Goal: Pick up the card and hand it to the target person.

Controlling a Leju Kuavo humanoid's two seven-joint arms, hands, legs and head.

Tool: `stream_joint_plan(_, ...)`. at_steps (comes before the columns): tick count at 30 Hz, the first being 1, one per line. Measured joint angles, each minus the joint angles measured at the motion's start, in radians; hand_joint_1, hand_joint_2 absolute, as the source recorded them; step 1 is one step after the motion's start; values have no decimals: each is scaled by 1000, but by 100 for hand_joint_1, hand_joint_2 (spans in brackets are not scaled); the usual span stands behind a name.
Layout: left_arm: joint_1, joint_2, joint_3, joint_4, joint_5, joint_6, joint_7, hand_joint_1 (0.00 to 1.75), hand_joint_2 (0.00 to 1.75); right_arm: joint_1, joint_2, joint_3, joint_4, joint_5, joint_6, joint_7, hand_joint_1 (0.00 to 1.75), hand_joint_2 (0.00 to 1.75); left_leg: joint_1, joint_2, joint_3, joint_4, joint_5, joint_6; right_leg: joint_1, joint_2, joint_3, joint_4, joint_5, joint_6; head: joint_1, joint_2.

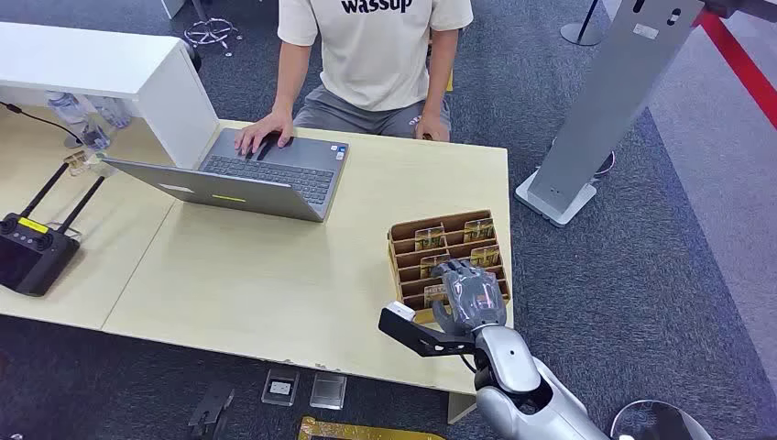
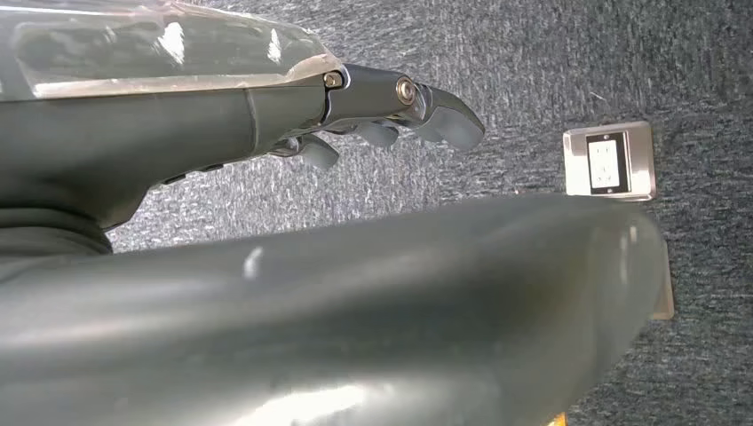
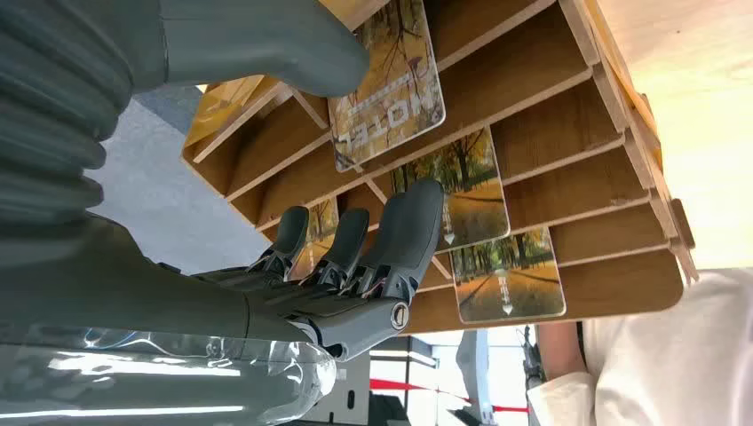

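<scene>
Here the pale wooden surface (image 1: 275,275) runs across the head view, with grey carpet (image 1: 641,275) around it. A person (image 1: 376,55) in a cream shirt sits at its far edge, one hand (image 1: 264,130) on the keyboard of an open grey laptop (image 1: 247,179). A slanted grey stand (image 1: 605,110) rises from the carpet to the right. A black controller (image 1: 32,252) with two antennas lies near the surface's left edge.

Near the front right corner of the surface stands a slotted wooden rack (image 1: 408,240), holding several cards upright in its rows. The right hand (image 1: 469,295) reaches into the rack from the near side. In the right wrist view its thumb (image 3: 266,44) lies against a card (image 3: 386,84) marked HOTEL, while the darker fingers (image 3: 404,231) rest on the slats beside other cards (image 3: 506,275); the card is still in its slot, and I cannot tell whether the hand is gripping it.

The left hand (image 2: 382,111) hangs over the carpet, fingers loosely curled, holding nothing, near a floor socket (image 2: 608,161).
</scene>
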Motion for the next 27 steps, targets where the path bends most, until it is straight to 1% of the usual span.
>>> stream_joint_plan(6, 0, 0, 0, 0, 0, 1, 0, 0, 0, -4, 1, 5, 22, -5, -1, 0, 80, 175, 0, 0, 0, 0, 0, 0, 0, 0, 0, 0, 0, 0, -1, 0)
stream_joint_plan(9, 0, 0, 0, 0, 0, 1, 0, 0, 0, -6, 1, 8, 34, -6, -3, 0, 86, 175, 0, 0, 0, 0, 0, 0, 0, 0, 0, 0, 0, 0, 0, 0)
stream_joint_plan(14, 0, 0, 0, 0, 0, 1, 0, 0, 0, -14, 1, 12, 46, -8, -11, 0, 102, 175, 0, 0, 0, 0, 0, 0, 0, 0, 0, 0, 0, 0, 0, 0)
stream_joint_plan(21, 1, 0, 0, 0, 0, 1, 0, 0, 0, -16, 0, 18, 55, -11, -14, 2, 120, 175, 0, 0, 0, 0, 0, 0, 0, 0, 0, 0, 0, 0, 0, 0)
stream_joint_plan(25, 1, 0, 0, 0, -2, 1, 0, 0, 0, -16, 0, 20, 56, -14, -16, 2, 120, 175, 0, 0, 0, 0, 0, 0, 0, 0, 0, 0, 0, 0, -1, 0)
stream_joint_plan(27, 1, 0, 0, 0, -2, 1, 0, 0, 0, -16, 0, 21, 56, -17, -17, 2, 123, 175, 0, 0, 0, 0, 0, 0, 0, 0, 0, 0, 0, 0, -1, 0)
